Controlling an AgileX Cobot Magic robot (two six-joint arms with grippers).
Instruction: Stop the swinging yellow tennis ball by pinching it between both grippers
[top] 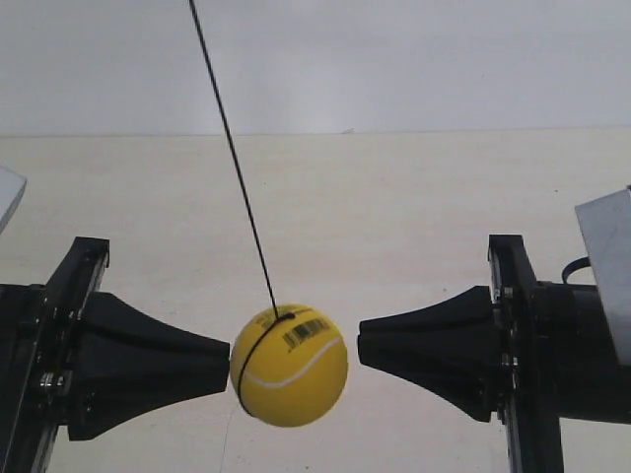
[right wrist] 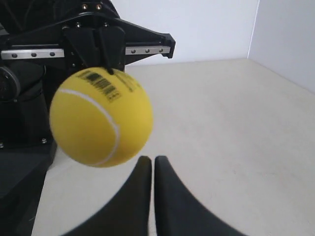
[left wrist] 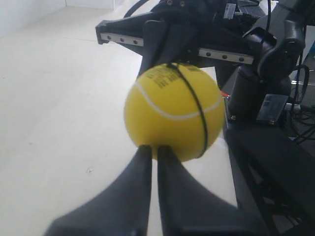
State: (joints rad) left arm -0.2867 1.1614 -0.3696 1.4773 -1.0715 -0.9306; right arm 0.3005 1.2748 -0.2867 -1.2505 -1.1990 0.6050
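Note:
The yellow tennis ball (top: 289,367) hangs on a dark string (top: 232,148) between two black wedge grippers, with its barcode on top and a black band round it. The arm at the exterior view's left carries my left gripper (top: 225,365), which is shut, its tip against the ball. In the left wrist view the ball (left wrist: 172,110) rests on that gripper's (left wrist: 154,147) tips. My right gripper (top: 363,340), also shut, stands a small gap off the ball's other side. In the right wrist view the ball (right wrist: 101,118) hangs just off to one side of the right gripper's (right wrist: 150,158) tips.
A pale flat surface (top: 394,197) lies below, with a white wall (top: 394,59) behind. Silver-grey plates show at both edges of the exterior view (top: 606,266) (top: 8,192). Cables and dark hardware (left wrist: 295,113) sit behind the opposite arm in the left wrist view.

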